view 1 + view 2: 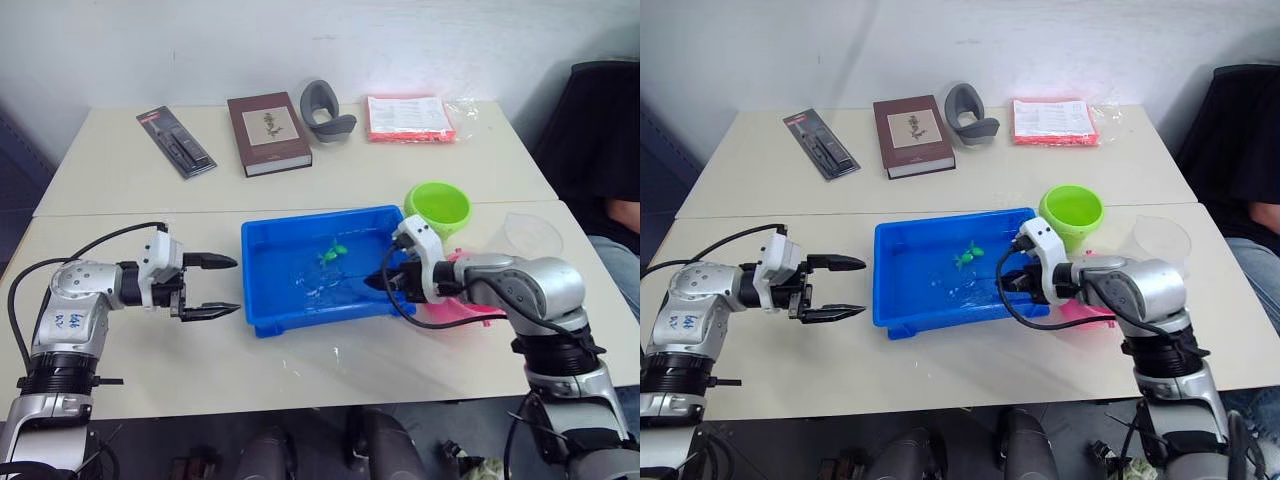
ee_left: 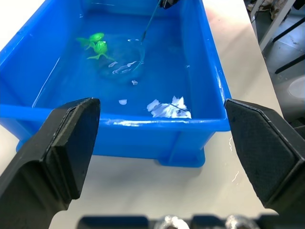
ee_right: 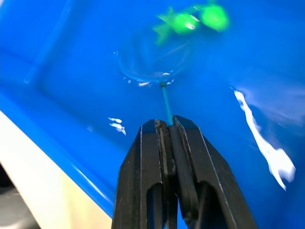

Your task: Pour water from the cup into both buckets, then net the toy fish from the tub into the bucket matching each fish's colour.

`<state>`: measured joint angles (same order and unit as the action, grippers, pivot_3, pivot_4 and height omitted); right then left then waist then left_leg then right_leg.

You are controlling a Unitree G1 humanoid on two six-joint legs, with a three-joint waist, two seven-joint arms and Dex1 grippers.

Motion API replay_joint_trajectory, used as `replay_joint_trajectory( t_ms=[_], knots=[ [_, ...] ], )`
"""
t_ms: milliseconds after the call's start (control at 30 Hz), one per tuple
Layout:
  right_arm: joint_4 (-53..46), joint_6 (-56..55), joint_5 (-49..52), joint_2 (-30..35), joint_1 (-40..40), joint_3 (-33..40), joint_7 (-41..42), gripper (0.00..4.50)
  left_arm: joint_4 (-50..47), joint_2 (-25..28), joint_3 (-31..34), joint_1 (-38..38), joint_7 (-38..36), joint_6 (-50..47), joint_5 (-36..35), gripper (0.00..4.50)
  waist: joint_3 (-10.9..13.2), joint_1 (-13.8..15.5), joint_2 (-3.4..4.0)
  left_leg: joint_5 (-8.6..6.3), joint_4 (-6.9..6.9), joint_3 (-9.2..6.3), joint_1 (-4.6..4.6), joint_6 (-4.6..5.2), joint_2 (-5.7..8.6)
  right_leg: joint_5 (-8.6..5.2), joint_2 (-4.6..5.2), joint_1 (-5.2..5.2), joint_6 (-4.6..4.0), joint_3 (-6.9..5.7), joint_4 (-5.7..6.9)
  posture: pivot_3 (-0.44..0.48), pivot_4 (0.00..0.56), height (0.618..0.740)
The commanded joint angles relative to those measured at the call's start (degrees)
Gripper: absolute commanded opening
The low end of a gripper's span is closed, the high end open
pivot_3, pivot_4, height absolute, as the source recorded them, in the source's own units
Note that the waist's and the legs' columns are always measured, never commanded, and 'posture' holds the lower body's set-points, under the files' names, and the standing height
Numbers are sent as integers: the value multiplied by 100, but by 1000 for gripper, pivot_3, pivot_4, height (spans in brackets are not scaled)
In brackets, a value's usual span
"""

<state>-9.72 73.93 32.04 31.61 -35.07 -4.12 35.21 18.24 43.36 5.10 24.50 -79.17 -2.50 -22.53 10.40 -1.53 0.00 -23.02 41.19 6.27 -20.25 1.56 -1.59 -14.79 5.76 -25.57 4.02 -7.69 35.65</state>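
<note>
right gripper (image 3: 167, 125): jaws clenched on thin net (image 3: 151, 61) handle, hoop ahead near green toy fish (image 3: 185, 21) | left gripper (image 1: 225, 286): jaws wide apart, empty, facing bright blue plastic tub (image 1: 262, 318)

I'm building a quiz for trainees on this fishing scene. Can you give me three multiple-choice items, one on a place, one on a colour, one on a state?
1. Where is the green bucket?
A. beyond the tub's right end
B. inside the tub
C. on the book

2. What colour are the toy fish seen in the tub?
A. pink
B. green
C. yellow

3. How is the left gripper?
A. shut on the net
B. shut on nothing
C. open, holding nothing

Answers: 1 A, it stands on the table past that end. 2 B, both are bright green. 3 C, its fingers are spread apart; the right gripper holds the net.
</note>
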Motion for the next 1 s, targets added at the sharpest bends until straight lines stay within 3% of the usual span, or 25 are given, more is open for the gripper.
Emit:
replay_joint_trajectory(
  t_ms=[33, 467, 1000],
  knots=[
    [-187, -277, -61, 166, 26, 143, 25, 0, -258, 18, 60, -18, 55, -63, -61, 4478, 0, -1, 0, 0, 0, 0, 0, 0, 0, 0, -1, 0, 0, 0, 0, 0, 150, 740],
    [-288, -349, 143, -86, -72, 241, -29, 0, -212, -3, 54, 9, 62, -56, -33, 4478, 0, 5, 0, 0, -1, -1, 0, 0, -1, 0, 0, 0, 0, 0, -1, 0, 150, 740],
    [-579, -950, -211, 479, 254, -117, 144, 0, 126, -61, 67, -110, -80, 313, -2, 4478, 0, 2, 0, 0, -1, 0, 1, 0, -2, 0, -2, 0, 0, -1, -2, 0, 150, 740]
  ],
)
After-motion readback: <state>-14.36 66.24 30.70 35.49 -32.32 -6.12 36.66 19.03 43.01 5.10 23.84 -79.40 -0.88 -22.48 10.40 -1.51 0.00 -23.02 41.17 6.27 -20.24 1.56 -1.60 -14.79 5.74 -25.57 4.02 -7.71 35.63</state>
